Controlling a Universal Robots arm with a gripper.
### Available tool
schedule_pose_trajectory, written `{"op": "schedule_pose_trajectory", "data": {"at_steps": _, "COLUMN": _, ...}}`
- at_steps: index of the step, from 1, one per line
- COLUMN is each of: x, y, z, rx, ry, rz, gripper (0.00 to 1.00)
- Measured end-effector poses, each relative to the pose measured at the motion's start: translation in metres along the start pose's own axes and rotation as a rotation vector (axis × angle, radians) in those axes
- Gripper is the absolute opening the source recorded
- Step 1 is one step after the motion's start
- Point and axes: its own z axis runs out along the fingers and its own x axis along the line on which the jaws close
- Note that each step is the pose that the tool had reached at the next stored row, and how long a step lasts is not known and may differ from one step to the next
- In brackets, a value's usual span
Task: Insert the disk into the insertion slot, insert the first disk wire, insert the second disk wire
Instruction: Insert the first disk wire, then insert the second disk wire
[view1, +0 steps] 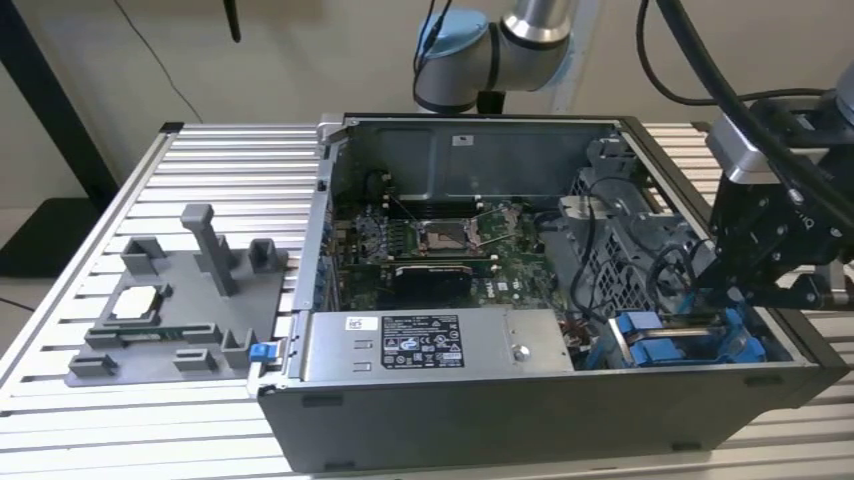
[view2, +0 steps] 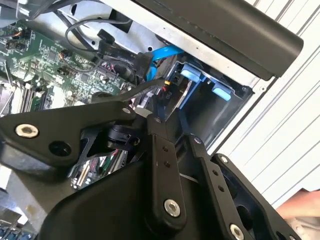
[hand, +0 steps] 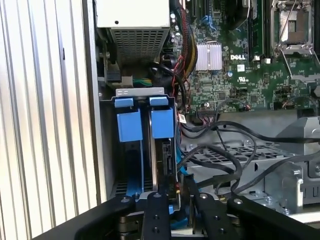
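Slats of ribbed silver metal form the counter (view1: 214, 160) in the exterior view. On it lies one open computer case (view1: 534, 420) of dark grey sheet metal. Inside are one green circuit board (view1: 441, 240) and one boxy grey power supply (view1: 427, 345) with a white label. Toward the exterior view's right is the insertion slot (view1: 681, 345) with its glossy blue plastic pieces. One matt grey plastic fixture (view1: 160, 320) stands beside the case on the exterior view's left. The arm (view1: 527, 40), round-jointed in silver and pale blue, comes in from the far side of the case. Its angular black gripper (view1: 734, 295) points steeply down at the slot.

In the second wrist view, the gripper (view2: 167, 100) shows as black hinged bars with bright rivets, reaching toward two rounded blue tabs (view2: 192, 75). One flat light-blue cable (view2: 162, 52) curves just beyond them. Whether the gripper is closed on anything cannot be told.

In the first wrist view, the gripper (hand: 175, 197) hangs right at the slot's mouth. The disk (hand: 167, 157) sits edge-on inside the slot, thin and dark, just beside a steel divider (hand: 151, 155), with the two blue tabs side by side. Several black cables (hand: 220, 150) loop across a perforated grey cage (hand: 260, 160). One finned silver heatsink (hand: 208, 55) stands on the circuit board.
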Motion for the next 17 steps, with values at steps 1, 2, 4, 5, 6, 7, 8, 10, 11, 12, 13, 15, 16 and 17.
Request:
{"op": "schedule_pose_trajectory", "data": {"at_steps": 1, "x": -0.0002, "y": 0.0002, "z": -0.0014, "rx": 0.0000, "ry": 0.0000, "rz": 0.000, "gripper": 0.00}}
{"op": "schedule_pose_trajectory", "data": {"at_steps": 2, "x": -0.0003, "y": 0.0003, "z": -0.0021, "rx": 0.0000, "ry": -0.0001, "rz": 0.000, "gripper": 0.00}}
{"op": "schedule_pose_trajectory", "data": {"at_steps": 4, "x": -0.0002, "y": 0.0004, "z": -0.0022, "rx": 0.0000, "ry": -0.0003, "rz": 0.001, "gripper": 0.00}}
{"op": "schedule_pose_trajectory", "data": {"at_steps": 5, "x": -0.0002, "y": 0.0005, "z": -0.0022, "rx": 0.0000, "ry": -0.0004, "rz": 0.001, "gripper": 0.00}}
{"op": "schedule_pose_trajectory", "data": {"at_steps": 6, "x": -0.0003, "y": 0.0005, "z": -0.0022, "rx": 0.0000, "ry": -0.0003, "rz": 0.001, "gripper": 0.00}}
{"op": "schedule_pose_trajectory", "data": {"at_steps": 7, "x": -0.0003, "y": 0.0005, "z": -0.0023, "rx": 0.0001, "ry": -0.0001, "rz": 0.001, "gripper": 0.00}}
{"op": "schedule_pose_trajectory", "data": {"at_steps": 8, "x": -0.0003, "y": 0.0005, "z": -0.0024, "rx": 0.0001, "ry": 0.0000, "rz": 0.001, "gripper": 0.00}}
{"op": "schedule_pose_trajectory", "data": {"at_steps": 10, "x": -0.0003, "y": 0.0005, "z": -0.0024, "rx": 0.0001, "ry": -0.0002, "rz": 0.001, "gripper": 0.00}}
{"op": "schedule_pose_trajectory", "data": {"at_steps": 11, "x": -0.0003, "y": 0.0005, "z": -0.0024, "rx": 0.0001, "ry": -0.0001, "rz": 0.001, "gripper": 0.00}}
{"op": "schedule_pose_trajectory", "data": {"at_steps": 12, "x": -0.0003, "y": 0.0005, "z": -0.0025, "rx": 0.0001, "ry": -0.0001, "rz": 0.001, "gripper": 0.00}}
{"op": "schedule_pose_trajectory", "data": {"at_steps": 13, "x": -0.0003, "y": 0.0005, "z": -0.0030, "rx": 0.0001, "ry": 0.0003, "rz": 0.001, "gripper": 0.00}}
{"op": "schedule_pose_trajectory", "data": {"at_steps": 15, "x": -0.0007, "y": 0.0005, "z": -0.0052, "rx": 0.0001, "ry": 0.0003, "rz": 0.001, "gripper": 0.00}}
{"op": "schedule_pose_trajectory", "data": {"at_steps": 16, "x": -0.0009, "y": 0.0005, "z": -0.0070, "rx": 0.0001, "ry": 0.0000, "rz": 0.001, "gripper": 0.00}}
{"op": "schedule_pose_trajectory", "data": {"at_steps": 17, "x": -0.0012, "y": 0.0006, "z": -0.0090, "rx": 0.0001, "ry": 0.0000, "rz": 0.001, "gripper": 0.00}}
